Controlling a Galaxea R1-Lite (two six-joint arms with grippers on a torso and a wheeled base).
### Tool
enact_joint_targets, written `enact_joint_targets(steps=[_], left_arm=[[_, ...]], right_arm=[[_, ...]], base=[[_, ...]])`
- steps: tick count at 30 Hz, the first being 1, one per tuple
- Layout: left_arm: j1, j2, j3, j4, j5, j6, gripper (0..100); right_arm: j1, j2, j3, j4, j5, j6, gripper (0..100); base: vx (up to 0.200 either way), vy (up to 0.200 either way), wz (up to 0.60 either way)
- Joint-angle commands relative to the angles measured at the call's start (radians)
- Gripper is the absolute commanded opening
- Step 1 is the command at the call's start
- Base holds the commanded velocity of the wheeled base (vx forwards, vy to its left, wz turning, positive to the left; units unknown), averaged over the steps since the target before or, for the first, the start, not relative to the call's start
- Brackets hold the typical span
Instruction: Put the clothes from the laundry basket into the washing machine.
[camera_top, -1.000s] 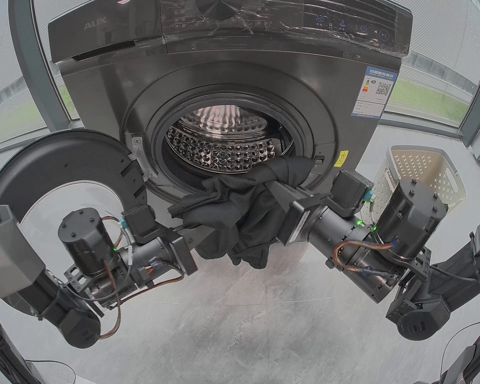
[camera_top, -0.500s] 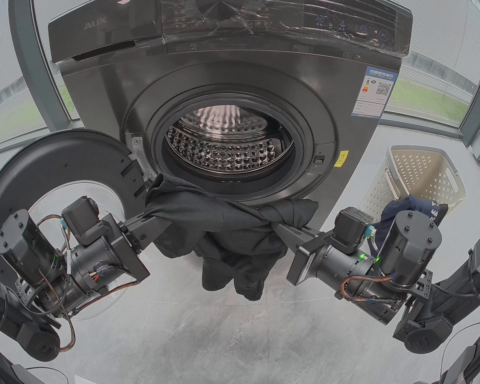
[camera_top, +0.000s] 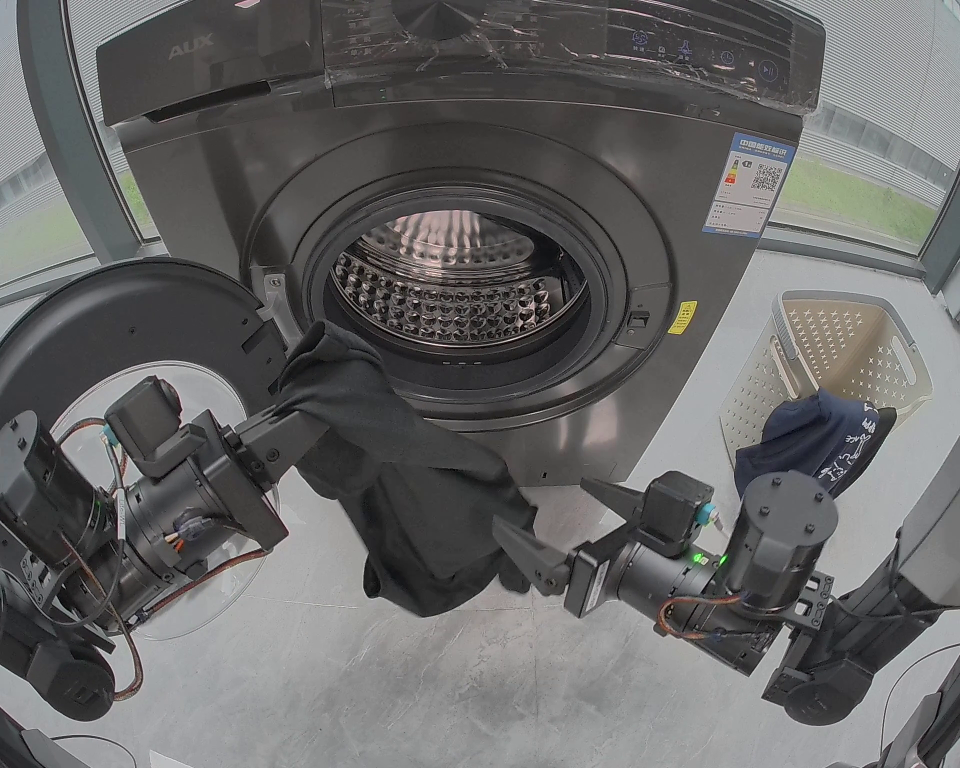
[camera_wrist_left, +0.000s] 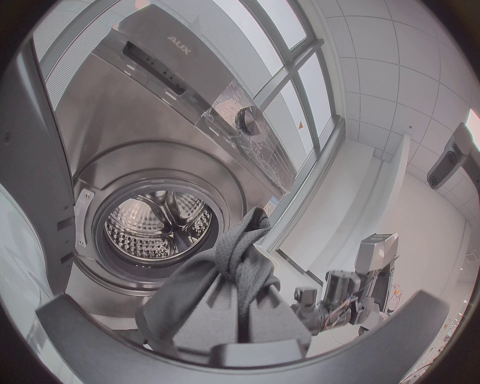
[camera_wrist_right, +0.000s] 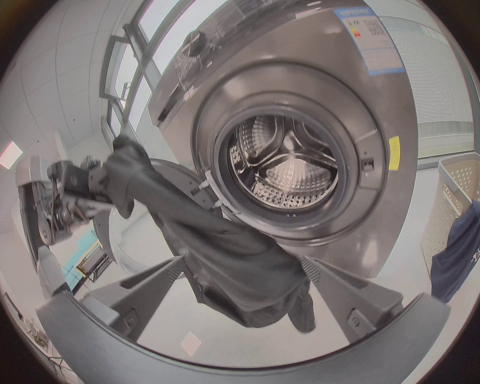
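A black garment (camera_top: 400, 470) hangs from my left gripper (camera_top: 300, 405), which is shut on its upper end just below and left of the washing machine's open drum (camera_top: 455, 280). The left wrist view has the cloth (camera_wrist_left: 235, 265) bunched between that gripper's fingers (camera_wrist_left: 277, 310). My right gripper (camera_top: 541, 504) is open, close beside the garment's lower right edge, low in front of the machine. From the right wrist view its fingers (camera_wrist_right: 145, 290) stand spread with the cloth (camera_wrist_right: 225, 260) hanging beyond them. The white laundry basket (camera_top: 850, 340) at right holds a navy garment (camera_top: 815, 440).
The round machine door (camera_top: 120, 330) is swung open to the left, behind my left arm. Grey floor (camera_top: 450, 680) lies free in front of the machine. The basket (camera_wrist_right: 457, 195) stands against the machine's right side, near a window wall.
My right gripper has opened, let go of the black garment and dropped back towards me. The garment now hangs from the left gripper alone, sagging lower.
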Motion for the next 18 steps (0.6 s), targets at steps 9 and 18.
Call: enact_joint_targets(steps=[9, 18], left_arm=[[0.001, 0.001, -0.055, -0.014, 0.010, 0.006, 0], [0.007, 0.149, -0.067, -0.015, 0.013, 0.068, 0]], right_arm=[[-0.008, 0.148, 0.027, -0.024, 0.030, -0.030, 100], [0.063, 0.221, 0.024, -0.100, 0.037, -0.019, 100]], base=[[0.000, 0.000, 0.00], [0.000, 0.000, 0.00]])
